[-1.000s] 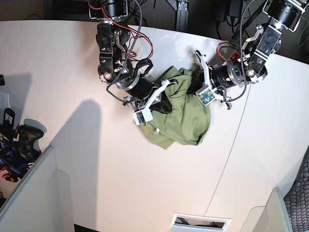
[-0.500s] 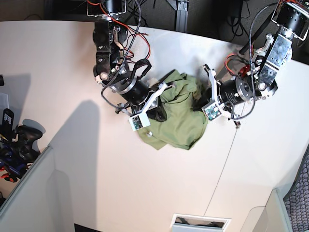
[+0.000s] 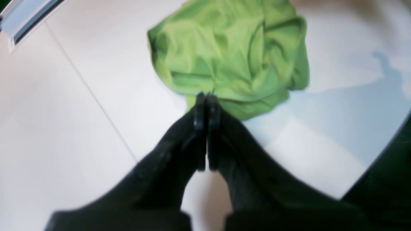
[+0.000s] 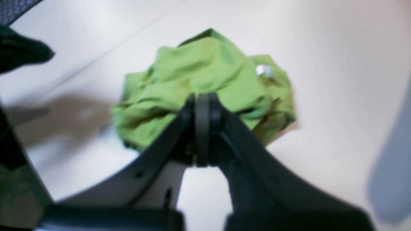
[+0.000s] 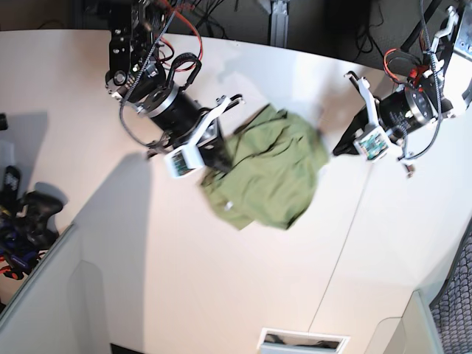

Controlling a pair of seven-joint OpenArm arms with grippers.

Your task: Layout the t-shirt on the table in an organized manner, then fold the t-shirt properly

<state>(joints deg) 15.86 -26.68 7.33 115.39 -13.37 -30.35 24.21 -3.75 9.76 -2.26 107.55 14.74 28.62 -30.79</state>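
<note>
The olive-green t-shirt [image 5: 269, 169] lies in a wrinkled heap on the white table [image 5: 147, 280], near its middle. My right gripper [image 5: 220, 158] is shut at the heap's left edge. In the right wrist view its closed tips [image 4: 202, 98] sit just in front of the t-shirt [image 4: 205, 77], with no cloth showing between them. My left gripper [image 5: 341, 146] is shut and stands a little clear of the heap's right side. In the left wrist view its tips [image 3: 205, 96] point at the near edge of the t-shirt [image 3: 231, 54]. A small white tag [image 4: 264, 70] shows on the cloth.
A thin dark seam [image 5: 346, 243] crosses the table to the right of the shirt. A grey-white panel [image 5: 44, 295] stands at the lower left, with dark gadgets [image 5: 22, 214] beside it. A slotted white box [image 5: 302, 341] sits at the bottom edge.
Both arms have drawn back from the shirt: the right-wrist arm up and left in the base view, the left-wrist arm out to the right. The shirt stays heaped on the table.
</note>
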